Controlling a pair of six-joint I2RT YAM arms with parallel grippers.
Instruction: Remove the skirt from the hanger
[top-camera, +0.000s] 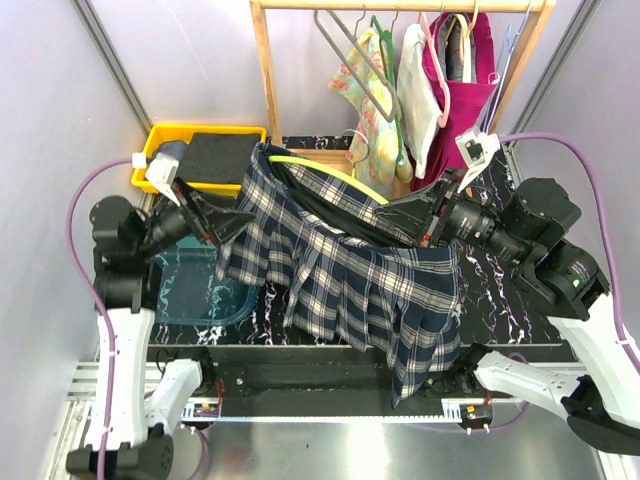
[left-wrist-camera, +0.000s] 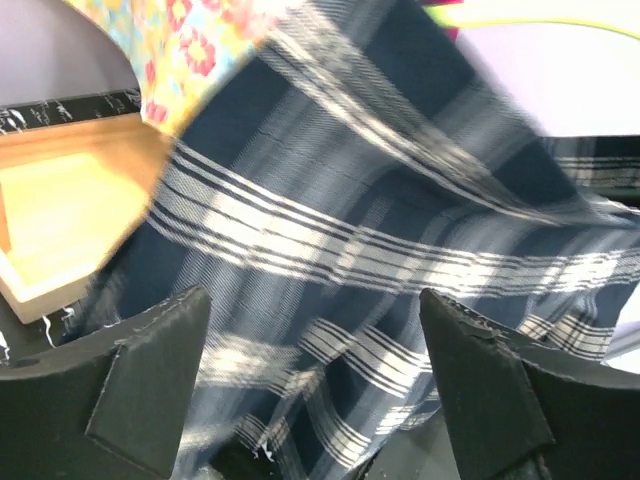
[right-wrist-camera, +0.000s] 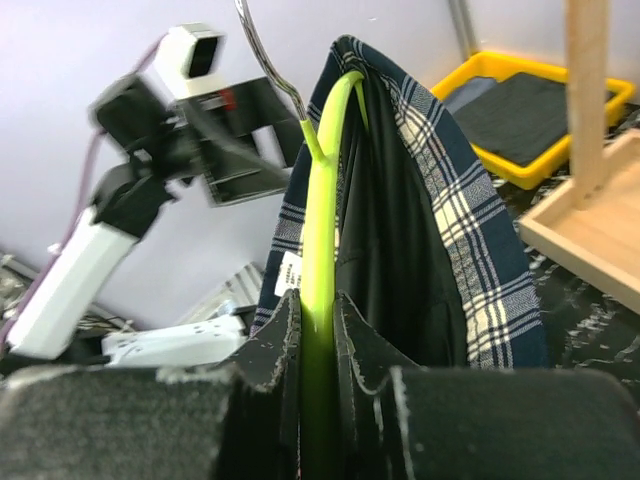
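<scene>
Plaid skirt (top-camera: 370, 290) overhanging table's near edge: right gripper (right-wrist-camera: 318, 312) clamps lime hanger (right-wrist-camera: 322, 180) as anchor; left gripper (left-wrist-camera: 312, 300) gapes at the fabric.

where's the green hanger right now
Top view, centre: the hanger runs inside the waistband of the plaid skirt, clamped in the right hand, just in front of the wooden rack.

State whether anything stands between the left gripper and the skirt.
Nothing visible does. In the left wrist view the plaid skirt fills the space directly ahead of the open left gripper, with no other object in front of the fabric.
</scene>
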